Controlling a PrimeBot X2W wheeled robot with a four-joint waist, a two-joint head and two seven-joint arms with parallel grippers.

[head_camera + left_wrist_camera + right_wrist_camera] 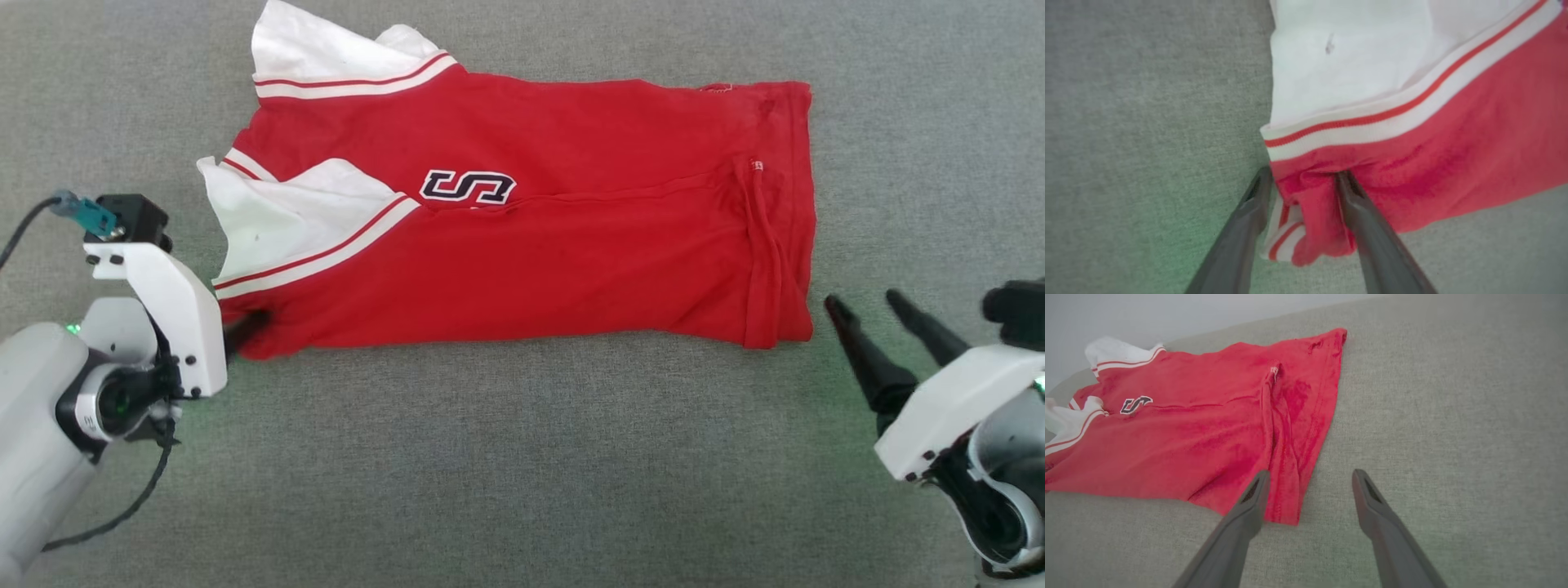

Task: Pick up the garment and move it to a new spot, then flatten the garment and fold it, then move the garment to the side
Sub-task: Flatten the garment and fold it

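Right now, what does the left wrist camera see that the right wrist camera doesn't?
Left wrist view: the left gripper, fingers apart on either side of a bunched red corner of the garment, and a small dark speck on the white sleeve. Right wrist view: the right gripper, open near the garment's corner, the chest print, a pale wall. Both: the garment, its striped trim, the gray surface.

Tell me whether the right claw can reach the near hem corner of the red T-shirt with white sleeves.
Probably yes. The right claw stands open just beside that hem corner of the red T-shirt, with only bare grey cloth surface between them.
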